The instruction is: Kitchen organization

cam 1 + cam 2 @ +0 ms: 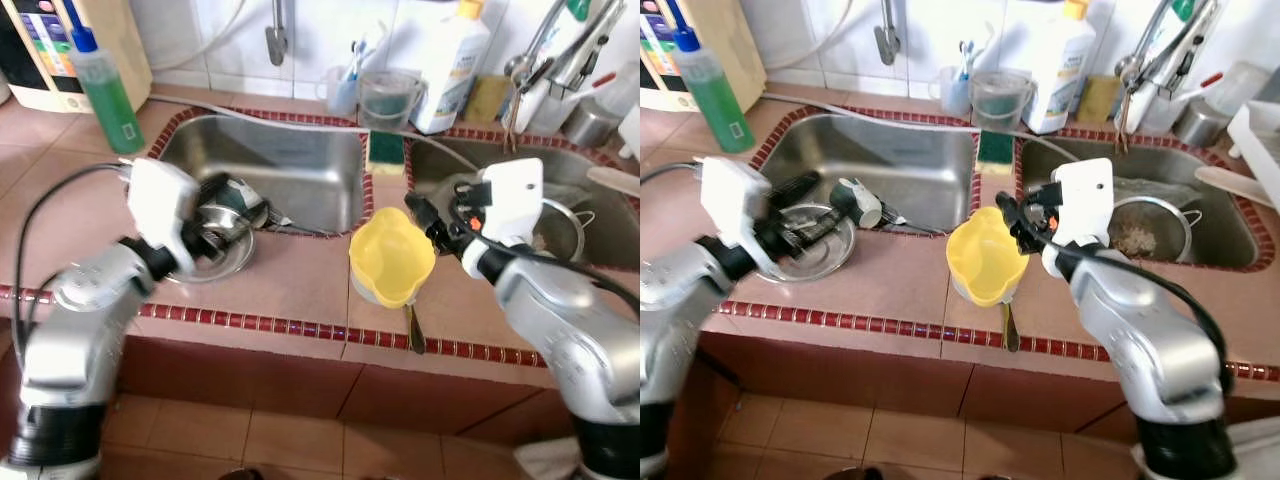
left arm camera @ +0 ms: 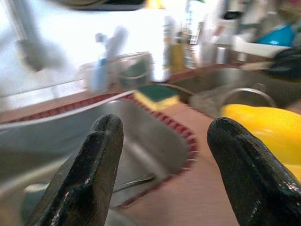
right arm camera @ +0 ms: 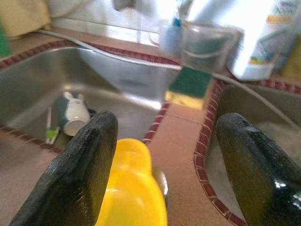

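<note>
The right end effector is hovering wide open just right of the yellow bowl sitting near the table edge; a clumsy nudge risks tipping it floorward; the left end effector is gaping over the metal dish

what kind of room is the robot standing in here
A home kitchen, most likely: a tiled counter with a double steel sink, a green and yellow sponge on the divider, and a green dish soap bottle beside it.
</note>
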Robot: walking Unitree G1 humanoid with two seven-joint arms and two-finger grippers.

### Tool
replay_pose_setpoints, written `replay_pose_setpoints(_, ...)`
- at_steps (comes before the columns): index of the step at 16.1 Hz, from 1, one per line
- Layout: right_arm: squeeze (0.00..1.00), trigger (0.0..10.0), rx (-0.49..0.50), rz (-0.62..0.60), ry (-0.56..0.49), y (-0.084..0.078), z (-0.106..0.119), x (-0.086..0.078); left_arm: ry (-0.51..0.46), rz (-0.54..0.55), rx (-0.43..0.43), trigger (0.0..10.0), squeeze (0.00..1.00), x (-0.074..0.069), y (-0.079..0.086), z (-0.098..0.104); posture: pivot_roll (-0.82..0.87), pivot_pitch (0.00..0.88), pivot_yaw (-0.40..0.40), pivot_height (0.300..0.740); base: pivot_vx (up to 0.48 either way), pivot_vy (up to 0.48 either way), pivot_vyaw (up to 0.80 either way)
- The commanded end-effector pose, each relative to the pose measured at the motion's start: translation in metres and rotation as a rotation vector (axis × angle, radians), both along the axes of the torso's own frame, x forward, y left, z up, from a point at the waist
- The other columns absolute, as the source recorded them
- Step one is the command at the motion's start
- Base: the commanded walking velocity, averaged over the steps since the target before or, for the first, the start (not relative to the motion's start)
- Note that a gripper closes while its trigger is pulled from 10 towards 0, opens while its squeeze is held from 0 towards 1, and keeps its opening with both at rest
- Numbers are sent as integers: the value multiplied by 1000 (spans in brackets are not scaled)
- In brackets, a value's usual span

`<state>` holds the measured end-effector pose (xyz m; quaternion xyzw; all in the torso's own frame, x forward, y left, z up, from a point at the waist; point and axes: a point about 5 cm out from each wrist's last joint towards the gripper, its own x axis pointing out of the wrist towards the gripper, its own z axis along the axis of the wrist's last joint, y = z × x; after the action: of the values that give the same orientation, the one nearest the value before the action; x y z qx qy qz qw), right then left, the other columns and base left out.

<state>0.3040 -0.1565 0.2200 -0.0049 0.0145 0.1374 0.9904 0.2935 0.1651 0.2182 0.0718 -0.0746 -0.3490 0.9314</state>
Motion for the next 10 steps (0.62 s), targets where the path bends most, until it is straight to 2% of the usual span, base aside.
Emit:
replay_pose_setpoints(1, 0, 10000, 6, -50, -13, -7, 2, 6, -16, -44, 38, 10000, 0, -8, -11, 2, -58, 53, -41, 740, 0, 0, 0)
replay_pose_setpoints(3, 0, 10000, 27, -86, 28, -5, -5, 16, -23, -134, 86, 10000, 0, -21, -28, -7, -41, 49, -51, 740, 0, 0, 0)
replay_pose_setpoints(5, 0, 10000, 49, -95, 53, -3, -9, 23, -1, -159, 93, 10000, 0, -26, -38, -14, -34, 46, -60, 740, 0, 0, 0)
replay_pose_setpoints(10, 0, 10000, 109, -12, 149, 13, -20, 24, -16, -190, 116, 10000, 0, -32, -51, -18, -32, 49, -85, 740, 0, 0, 0)
